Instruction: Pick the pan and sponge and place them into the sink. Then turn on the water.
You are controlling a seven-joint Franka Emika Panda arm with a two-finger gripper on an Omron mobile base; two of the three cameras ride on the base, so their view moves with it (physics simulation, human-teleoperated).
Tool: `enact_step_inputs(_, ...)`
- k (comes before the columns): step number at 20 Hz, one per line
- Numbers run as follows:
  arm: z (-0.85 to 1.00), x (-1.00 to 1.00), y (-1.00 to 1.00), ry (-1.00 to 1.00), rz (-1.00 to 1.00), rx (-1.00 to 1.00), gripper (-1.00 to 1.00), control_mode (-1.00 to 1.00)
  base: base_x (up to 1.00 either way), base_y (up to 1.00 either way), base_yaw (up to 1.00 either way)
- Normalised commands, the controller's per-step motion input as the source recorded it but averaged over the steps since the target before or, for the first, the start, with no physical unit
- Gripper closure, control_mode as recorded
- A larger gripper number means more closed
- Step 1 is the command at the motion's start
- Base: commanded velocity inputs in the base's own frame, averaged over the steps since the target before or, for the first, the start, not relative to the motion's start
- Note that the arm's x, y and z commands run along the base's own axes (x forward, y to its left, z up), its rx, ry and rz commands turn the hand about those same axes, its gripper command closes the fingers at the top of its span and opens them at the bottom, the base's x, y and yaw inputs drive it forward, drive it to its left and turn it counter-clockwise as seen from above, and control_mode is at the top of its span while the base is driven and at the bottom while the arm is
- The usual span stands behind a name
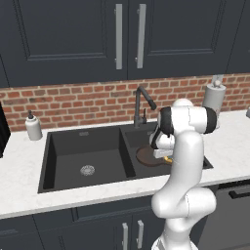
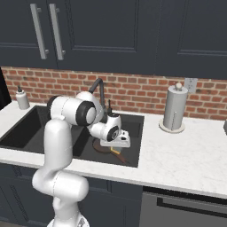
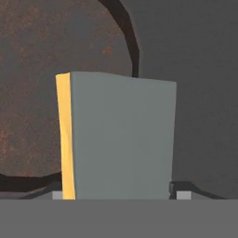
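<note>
The sponge [image 3: 121, 139] stands upright between my fingertips [image 3: 183, 194], its grey face towards the hand camera and its yellow layer on the left edge. My gripper [image 3: 118, 195] is shut on it, low inside the right basin of the black sink [image 1: 73, 146]. Just below and behind the sponge lies the reddish-brown pan [image 3: 46, 83] on the basin floor. From the left base view the pan [image 1: 144, 156] peeks out beside the hand, and a bit of yellow sponge [image 1: 167, 159] shows under the gripper [image 1: 163, 155]. The pan's handle [image 2: 119, 155] points towards the front rim. No water runs from the faucet [image 1: 141, 105].
A white soap dispenser [image 1: 33, 127] stands on the counter left of the sink. A paper towel roll [image 2: 174, 108] stands on the counter to the right. The left basin holds just its silver drain [image 1: 87, 170]. Brick wall and dark cabinets rise behind.
</note>
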Motion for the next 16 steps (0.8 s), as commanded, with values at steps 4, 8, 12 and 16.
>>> enact_step_inputs(4, 0.0, 0.0, 0.0, 0.0, 0.0, 0.0, -1.0, -1.0, 0.0, 0.0, 0.0)
enact_step_inputs(8, 0.0, 0.0, 0.0, 0.0, 0.0, 0.0, -1.0, -1.0, 0.0, 0.0, 0.0)
enact_step_inputs(12, 0.0, 0.0, 0.05, 0.0, 0.0, 0.0, -1.0, -1.0, 0.0, 0.0, 0.0)
enact_step_inputs(16, 0.12, -0.02, 0.03, -0.01, 0.0, 0.01, -1.0, -1.0, 0.0, 0.0, 0.0)
